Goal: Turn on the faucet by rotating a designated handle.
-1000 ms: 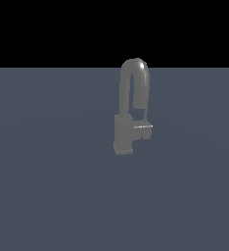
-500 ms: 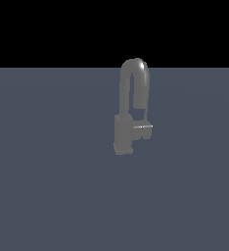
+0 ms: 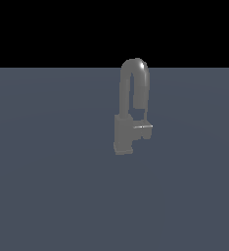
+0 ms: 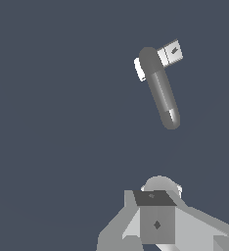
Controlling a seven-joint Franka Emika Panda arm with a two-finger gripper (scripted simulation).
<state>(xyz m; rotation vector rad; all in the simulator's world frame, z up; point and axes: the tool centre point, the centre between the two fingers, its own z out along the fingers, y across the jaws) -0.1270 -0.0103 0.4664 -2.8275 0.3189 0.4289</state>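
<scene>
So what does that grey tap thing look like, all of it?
The faucet looks like dull grey metal. It has a blocky rectangular base standing upright on the flat blue-grey floor, and a tall spout that curves over like an upside-down U. A short flat handle with a bright edge sticks out sideways toward the exterior view's right. Nothing touches it; the arm is not near it in the exterior view.

Dim, flat, sharp renders; a highlight glints atop the faucet [image 3: 134,105].
</scene>
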